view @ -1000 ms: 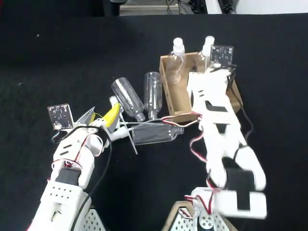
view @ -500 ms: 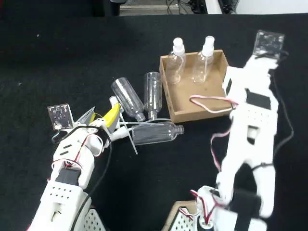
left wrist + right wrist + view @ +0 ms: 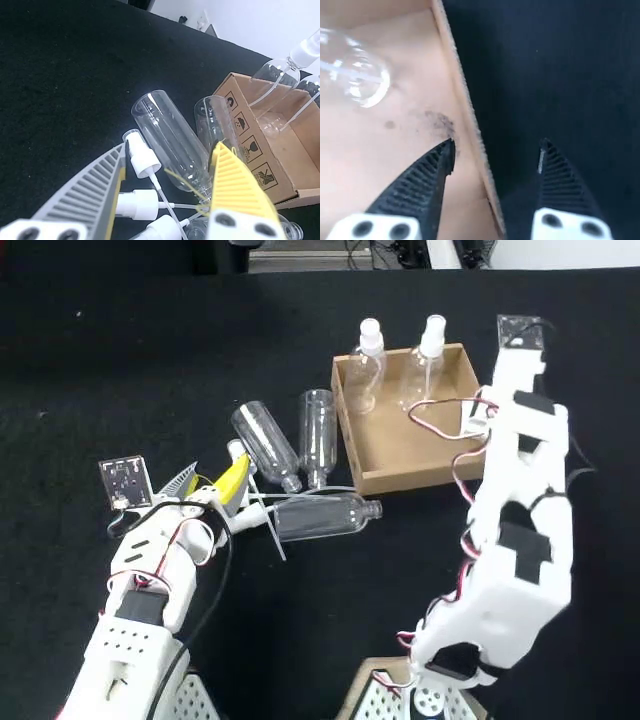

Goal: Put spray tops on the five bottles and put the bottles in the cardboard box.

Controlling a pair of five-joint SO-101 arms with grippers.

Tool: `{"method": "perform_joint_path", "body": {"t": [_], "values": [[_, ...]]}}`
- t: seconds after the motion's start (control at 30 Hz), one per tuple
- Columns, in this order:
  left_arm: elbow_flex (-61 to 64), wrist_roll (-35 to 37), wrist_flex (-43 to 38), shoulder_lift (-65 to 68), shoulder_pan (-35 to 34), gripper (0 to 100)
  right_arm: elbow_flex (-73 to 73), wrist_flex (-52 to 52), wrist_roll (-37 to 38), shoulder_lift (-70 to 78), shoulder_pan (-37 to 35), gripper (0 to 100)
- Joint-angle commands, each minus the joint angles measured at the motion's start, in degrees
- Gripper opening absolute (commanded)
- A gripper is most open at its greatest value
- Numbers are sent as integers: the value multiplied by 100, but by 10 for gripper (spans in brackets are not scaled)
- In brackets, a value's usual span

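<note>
Lying flat, nearest bottle (image 3: pixel 320 516), neck toward robot's right

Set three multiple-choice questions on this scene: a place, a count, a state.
1. Where do the two capped bottles stand?
A) in the cardboard box
B) on the cloth
C) in an end effector

2. How many uncapped bottles lie outside the box?
A) one
B) three
C) five

3. How is the right end effector?
A) shut on a bottle
B) shut on a spray top
C) open

Answers:
1 A: both stand upright inside it.
2 B: three lie on their sides beside it.
3 C: its fingers straddle the box's wall, apart.
</note>
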Motion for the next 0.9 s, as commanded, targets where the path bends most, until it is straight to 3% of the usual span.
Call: {"method": "perform_joint_path", "body": {"t": [0.0,0.33,0.57,0.87], "values": [[-171,-70,-141,-97,48,266,-558,211,53,84,237,233],[-171,-70,-141,-97,57,266,-567,976,0,127,378,233],[-163,-70,-141,-97,57,266,-558,1099,-431,127,519,233],[-163,-70,-141,-97,57,266,-242,1055,-440,119,695,233]]}}
